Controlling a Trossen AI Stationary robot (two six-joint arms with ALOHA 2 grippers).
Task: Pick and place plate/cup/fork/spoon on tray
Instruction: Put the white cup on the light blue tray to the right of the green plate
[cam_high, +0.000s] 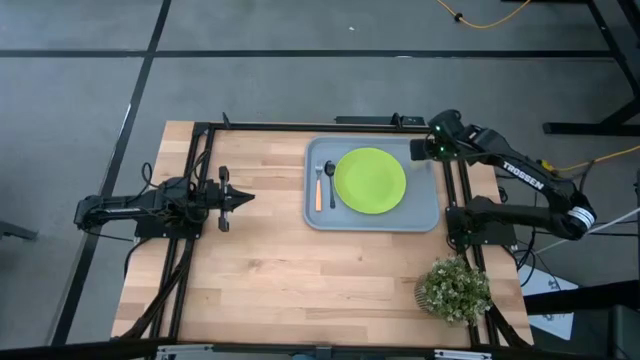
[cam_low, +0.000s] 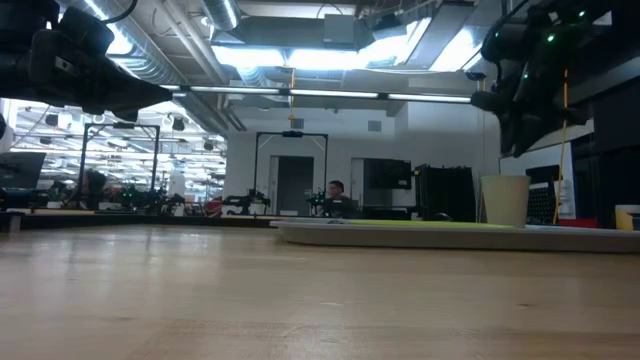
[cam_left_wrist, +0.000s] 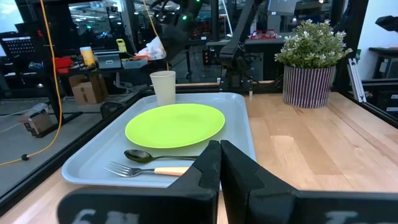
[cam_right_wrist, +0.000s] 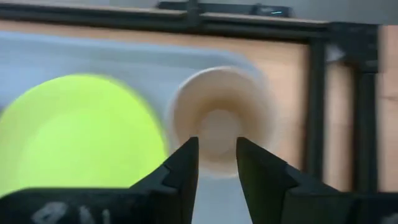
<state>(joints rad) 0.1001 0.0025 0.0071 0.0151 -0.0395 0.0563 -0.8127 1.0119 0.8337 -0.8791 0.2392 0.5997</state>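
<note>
Right gripper (cam_right_wrist: 216, 163) hangs above the far right corner of the tray, its two dark fingers (cam_right_wrist: 180, 168) spread apart with nothing between them. Seen through the right wrist view, it looks straight down into the mouth of the cup below, and the fingers are clear of the cup's rim. In the low view the same arm shows high above the cup, not touching it. Left gripper (cam_left_wrist: 219, 163) is pressed together and holds nothing; it waits over the left side of the table, pointing toward the tray and well apart from it.

Largest on the scene is the wooden table (cam_high: 270, 270), with a black frame running along its edges. On its right half lies the grey-blue tray (cam_high: 425, 215), flat on the wood, rim raised all round. A potted plant (cam_high: 455, 290) with a bushy pale-green top stands near the front right corner of the table, off the tray.

The lime-green plate (cam_high: 370, 181) lies flat in the middle of the tray. The tan cup (cam_left_wrist: 163, 86) stands upright in the tray's far right corner, just beside the plate; the high view hides most of it under the right arm.

The fork (cam_high: 319, 185), orange handle and silver tines, lies along the tray's left edge. The dark spoon (cam_high: 331, 183) lies parallel just beside it, between the fork and the plate.
</note>
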